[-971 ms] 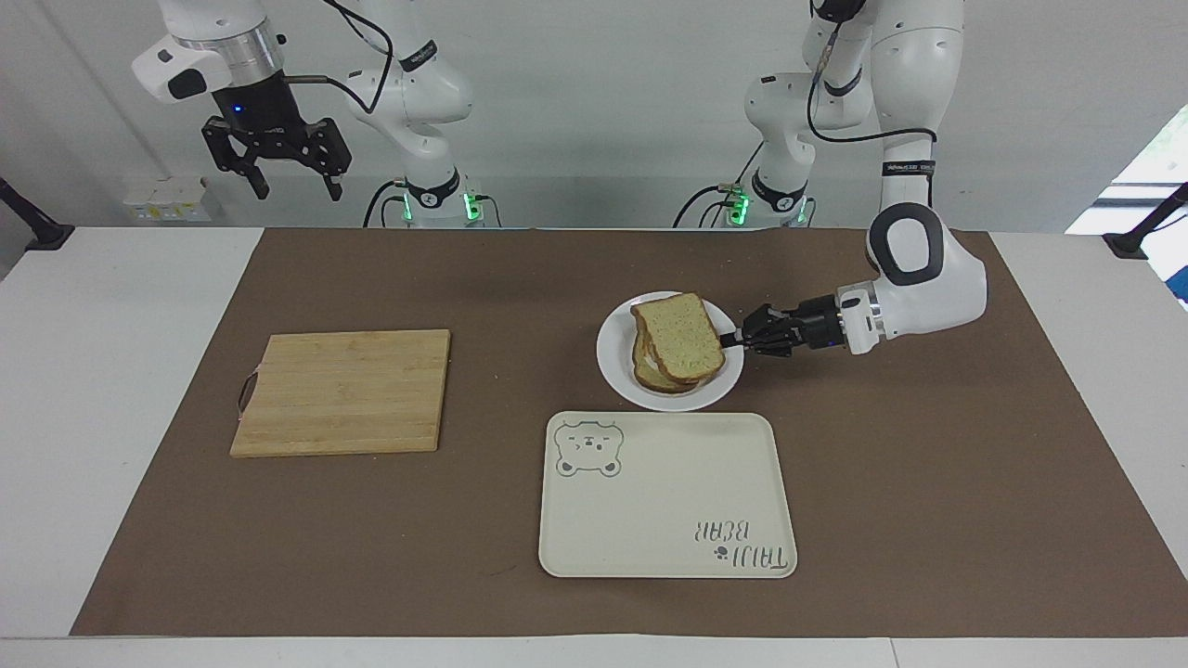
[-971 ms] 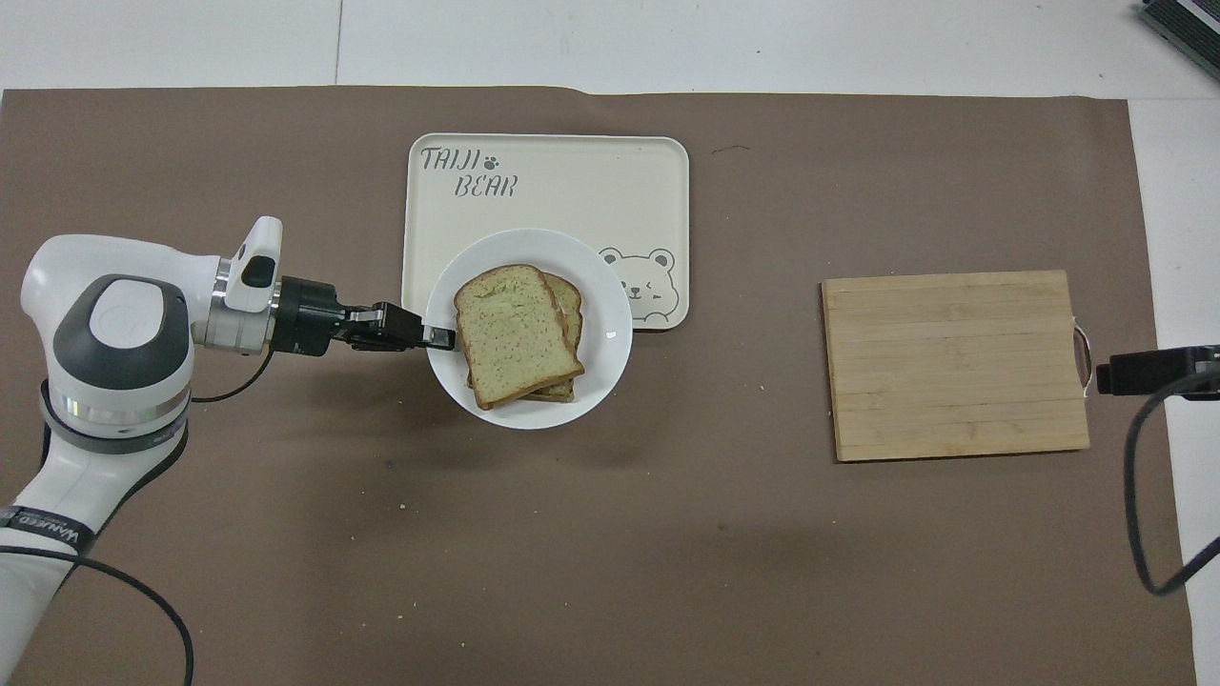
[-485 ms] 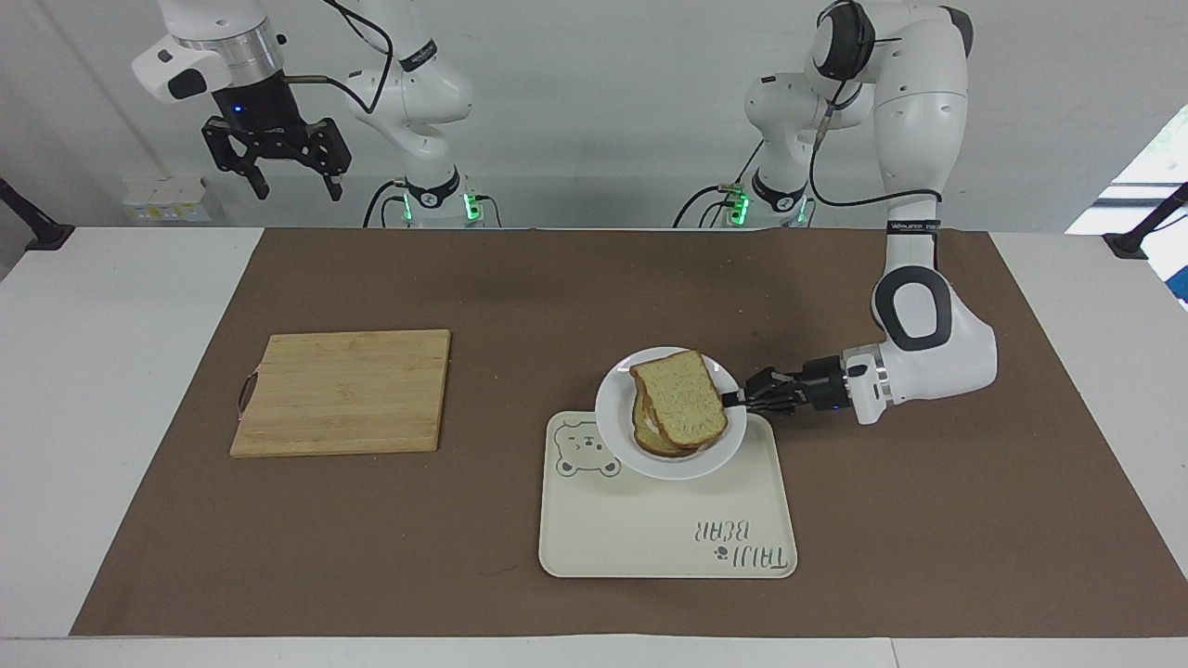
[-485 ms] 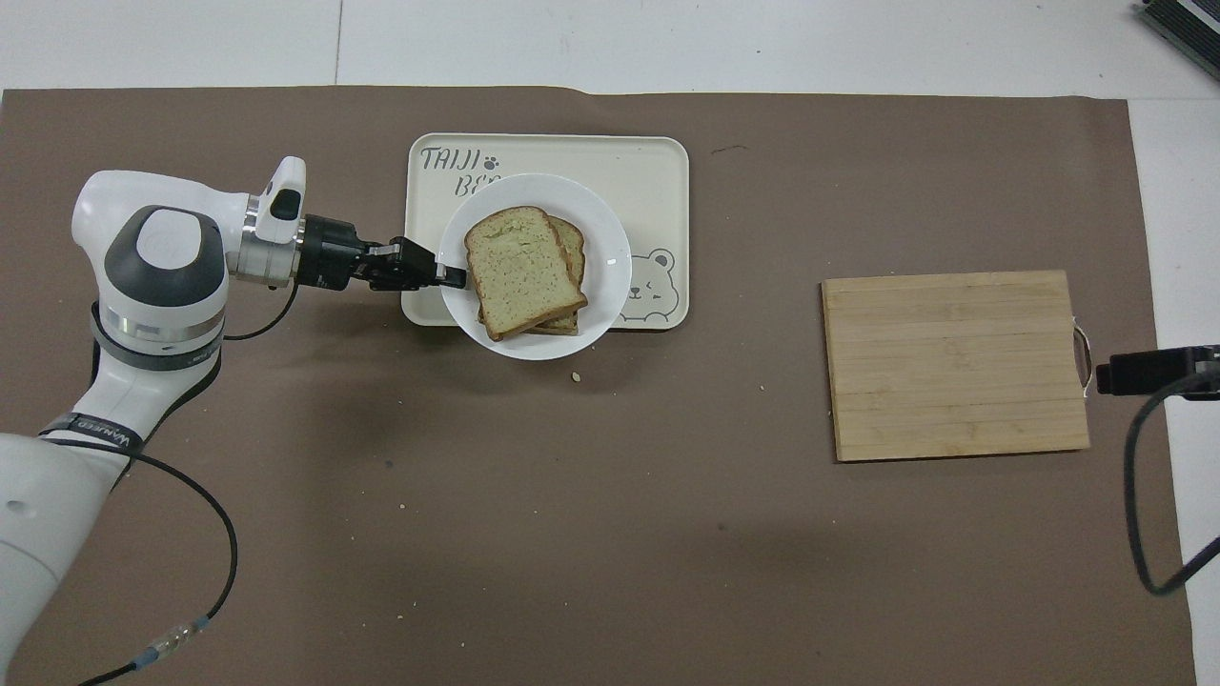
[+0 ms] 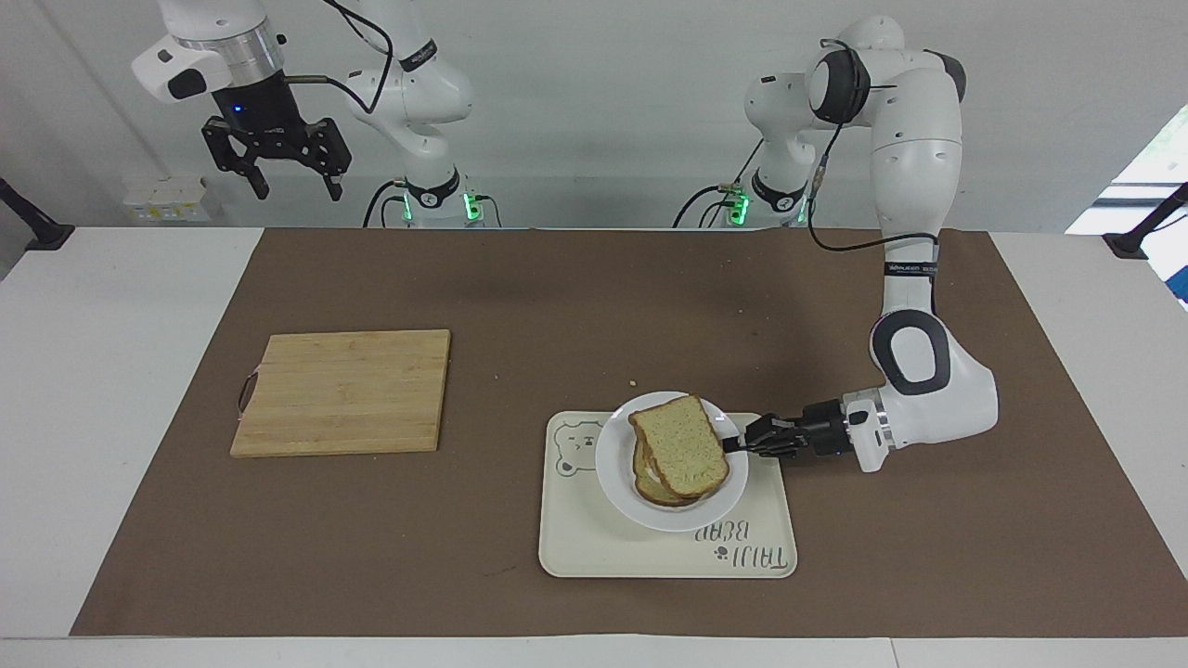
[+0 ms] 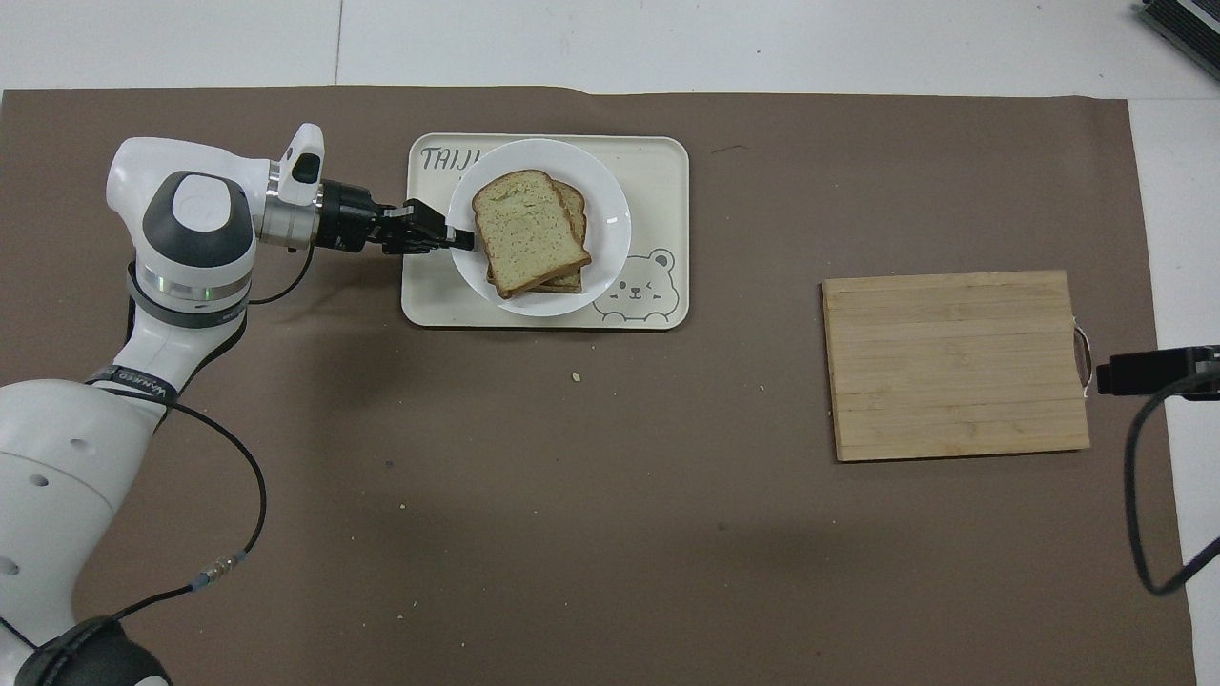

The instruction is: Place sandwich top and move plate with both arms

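Since the earlier frames the white plate [image 5: 670, 506] has been carried away from the robots, off the brown mat [image 5: 594, 594] and over the cream tray [image 5: 594, 552], and the left arm [image 5: 914, 278] has been stretched out farther over the table with it. Nothing else has been shifted.

From largest to smallest: the brown mat is spread over most of the white table [image 5: 102, 417]. The left arm is bent down low toward its own end of the tray. The right arm [image 5: 408, 65] is held raised by its base, waiting. A wooden cutting board [image 5: 343, 390] is laid flat toward the right arm's end of the table, well apart from the tray. The tray, printed with a bear and lettering, is now largely covered by the plate; the plate is held above it.

On the plate the sandwich top [image 5: 682, 445] is laid on a lower slice [image 6: 575, 205], slightly askew, so that the lower slice's edge is seen.

The left gripper [image 5: 738, 444] is clamped together on the plate's rim, at the side toward the left arm's end. The right gripper [image 5: 291, 193] is held with fingers apart, high over the right arm's end of the table, and nothing is held in it
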Controlling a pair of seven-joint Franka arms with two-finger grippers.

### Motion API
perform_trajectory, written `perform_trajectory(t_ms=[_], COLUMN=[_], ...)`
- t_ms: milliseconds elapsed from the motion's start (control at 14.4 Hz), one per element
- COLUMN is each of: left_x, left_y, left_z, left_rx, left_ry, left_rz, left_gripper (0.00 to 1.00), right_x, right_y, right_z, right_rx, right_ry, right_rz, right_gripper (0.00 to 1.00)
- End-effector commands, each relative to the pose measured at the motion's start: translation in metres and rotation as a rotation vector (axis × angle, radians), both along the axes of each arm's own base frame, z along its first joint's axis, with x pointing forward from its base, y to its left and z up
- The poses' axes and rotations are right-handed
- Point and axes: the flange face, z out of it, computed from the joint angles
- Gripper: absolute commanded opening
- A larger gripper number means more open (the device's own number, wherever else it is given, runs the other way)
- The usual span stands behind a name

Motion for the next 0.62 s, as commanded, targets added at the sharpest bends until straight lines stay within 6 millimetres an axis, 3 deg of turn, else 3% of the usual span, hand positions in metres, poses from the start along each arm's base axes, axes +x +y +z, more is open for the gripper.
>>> perform_trajectory(t_ms=[0, 208, 277, 416, 555], left_x=[0.015, 0.017, 0.016, 0.017, 0.018], left_y=[-0.002, 0.002, 0.0, 0.01, 0.019], left_z=[-0.017, -0.019, -0.021, -0.017, 0.001], left_rx=[0.032, 0.068, 0.081, 0.117, 0.155], left_ry=[0.005, -0.006, -0.011, -0.024, -0.048], left_rz=[0.001, -0.017, -0.026, -0.039, -0.054], left_gripper=[0.0, 0.0, 0.96, 1.0, 1.0], right_x=[-0.006, -0.006, -0.006, -0.006, -0.006], right_y=[-0.003, -0.003, -0.003, -0.003, -0.003], right_z=[0.003, 0.003, 0.003, 0.003, 0.003], right_rx=[0.005, 0.005, 0.005, 0.005, 0.005], right_ry=[0.004, 0.004, 0.004, 0.004, 0.004], right_rz=[0.021, 0.021, 0.021, 0.021, 0.021], right_gripper=[1.0, 1.0, 1.0, 1.0, 1.0])
